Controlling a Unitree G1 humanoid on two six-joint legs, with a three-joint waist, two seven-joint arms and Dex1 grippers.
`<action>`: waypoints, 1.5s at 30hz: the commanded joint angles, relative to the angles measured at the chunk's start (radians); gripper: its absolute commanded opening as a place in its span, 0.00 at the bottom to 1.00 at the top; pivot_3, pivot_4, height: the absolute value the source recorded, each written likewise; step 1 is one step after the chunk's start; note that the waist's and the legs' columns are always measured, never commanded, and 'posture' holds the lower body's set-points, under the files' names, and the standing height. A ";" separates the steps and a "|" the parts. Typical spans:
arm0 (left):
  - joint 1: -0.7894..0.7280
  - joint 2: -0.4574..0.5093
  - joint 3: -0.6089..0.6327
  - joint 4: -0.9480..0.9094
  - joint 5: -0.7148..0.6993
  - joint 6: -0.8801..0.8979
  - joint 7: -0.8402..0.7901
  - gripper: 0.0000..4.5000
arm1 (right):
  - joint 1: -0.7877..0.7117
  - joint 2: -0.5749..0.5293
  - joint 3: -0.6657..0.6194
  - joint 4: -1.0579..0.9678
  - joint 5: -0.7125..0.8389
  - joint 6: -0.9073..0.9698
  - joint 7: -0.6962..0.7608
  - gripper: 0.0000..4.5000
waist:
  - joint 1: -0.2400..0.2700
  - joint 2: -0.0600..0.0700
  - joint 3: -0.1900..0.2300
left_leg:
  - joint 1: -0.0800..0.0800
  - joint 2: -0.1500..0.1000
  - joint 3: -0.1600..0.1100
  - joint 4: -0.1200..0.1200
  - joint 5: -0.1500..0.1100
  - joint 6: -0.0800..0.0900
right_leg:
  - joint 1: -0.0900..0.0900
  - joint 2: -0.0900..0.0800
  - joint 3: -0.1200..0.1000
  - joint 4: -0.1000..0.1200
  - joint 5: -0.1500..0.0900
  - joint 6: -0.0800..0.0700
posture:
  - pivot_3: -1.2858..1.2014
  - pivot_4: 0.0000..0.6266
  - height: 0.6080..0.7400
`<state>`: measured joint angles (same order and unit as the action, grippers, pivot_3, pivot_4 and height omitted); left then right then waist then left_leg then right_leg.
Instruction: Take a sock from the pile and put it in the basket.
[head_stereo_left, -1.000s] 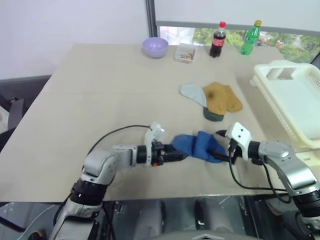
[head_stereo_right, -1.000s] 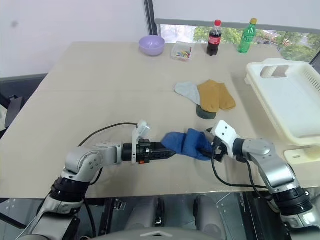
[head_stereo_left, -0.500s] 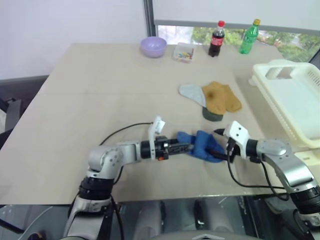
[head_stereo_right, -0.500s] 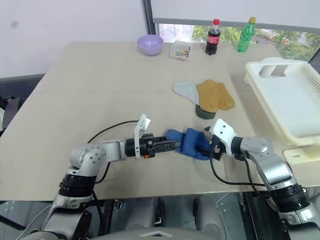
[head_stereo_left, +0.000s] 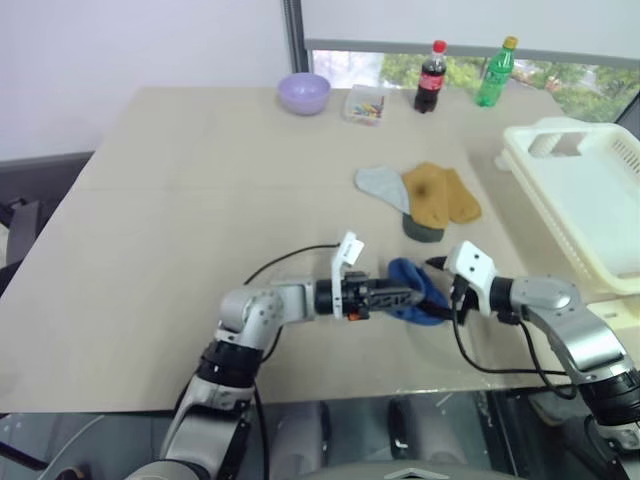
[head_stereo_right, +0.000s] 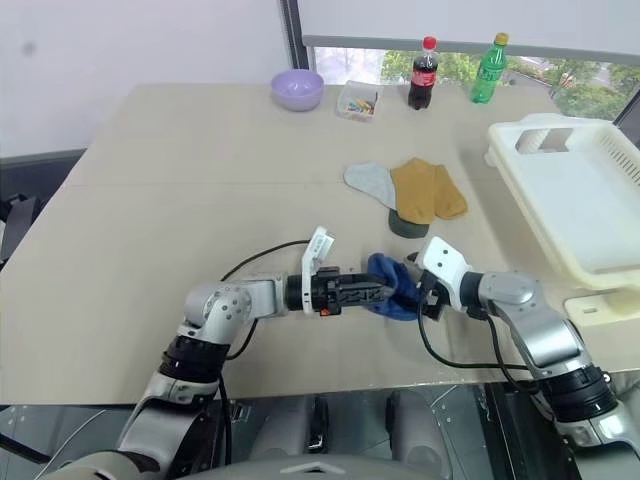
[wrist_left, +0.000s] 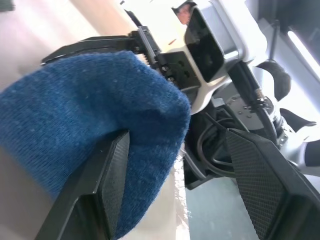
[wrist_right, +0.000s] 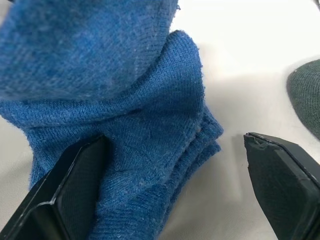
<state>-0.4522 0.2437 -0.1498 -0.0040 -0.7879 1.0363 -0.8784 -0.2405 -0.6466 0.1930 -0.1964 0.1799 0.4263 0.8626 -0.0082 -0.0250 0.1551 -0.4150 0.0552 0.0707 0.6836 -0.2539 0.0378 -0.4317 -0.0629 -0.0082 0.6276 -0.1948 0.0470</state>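
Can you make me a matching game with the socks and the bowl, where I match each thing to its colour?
Things:
1. sock between the two tools
2. bowl
3. top sock of the pile
4. basket

Colours:
a. lilac
b. cream-white
c. royal blue
d. mustard yellow

Pairs: 1-c, 2-a, 3-d, 4-b
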 joint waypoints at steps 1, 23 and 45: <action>-0.035 -0.007 0.002 0.023 -0.006 -0.020 -0.046 0.73 | 0.020 -0.010 0.004 -0.012 -0.023 0.020 -0.015 0.99 | 0.001 0.000 0.000 | 0.000 0.000 0.000 0.000 0.000 0.000 | 0.000 0.000 0.000 0.000 0.000 0.000 | 0.52 0.24 0.92; -0.049 -0.016 -0.076 0.133 0.088 -0.083 -0.186 0.73 | 0.081 -0.051 -0.305 -0.250 0.289 0.304 -0.047 0.99 | 0.020 0.000 0.001 | -0.002 -0.001 -0.001 0.000 0.000 0.000 | -0.001 0.000 0.000 -0.001 0.000 0.000 | 0.52 0.24 0.92; -0.023 -0.009 -0.076 0.103 0.098 -0.090 -0.197 0.73 | 0.020 -0.006 -0.231 -0.148 0.393 0.529 -0.194 0.99 | 0.021 0.001 0.002 | -0.004 -0.001 -0.001 -0.001 0.000 0.000 | -0.002 -0.001 0.000 -0.002 0.001 -0.003 | 0.52 0.24 0.92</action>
<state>-0.4855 0.2353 -0.2155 0.1376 -0.6881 0.9532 -1.0639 -0.2362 -0.6349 -0.0177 -0.3378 0.5629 0.9327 0.6685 0.0131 -0.0240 0.1570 -0.4185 0.0544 0.0696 0.6826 -0.2542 0.0382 -0.4337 -0.0635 -0.0082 0.6260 -0.1934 0.0442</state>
